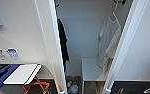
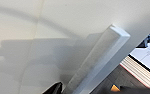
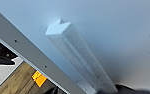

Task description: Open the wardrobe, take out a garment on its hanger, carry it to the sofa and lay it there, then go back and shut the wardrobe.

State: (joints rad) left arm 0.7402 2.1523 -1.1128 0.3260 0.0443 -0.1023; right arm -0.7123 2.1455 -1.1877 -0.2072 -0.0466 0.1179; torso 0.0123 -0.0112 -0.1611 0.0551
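wardrobe [image 1: 84,37]: white, both doors open | garment [image 1: 108,46]: white T-shirt hanging inside at right | hanger [image 1: 114,15]: white, hooked up top

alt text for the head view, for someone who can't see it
An open white wardrobe seen from above: a white T-shirt on a white hanger hangs at right, a long black garment at left. A white table stands outside, lower left.

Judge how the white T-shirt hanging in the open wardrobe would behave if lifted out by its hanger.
The T-shirt would probably stay floppy: it hangs in loose folds. It seems light, since the thin hanger carries it. It may swing and brush the wardrobe door close beside it.
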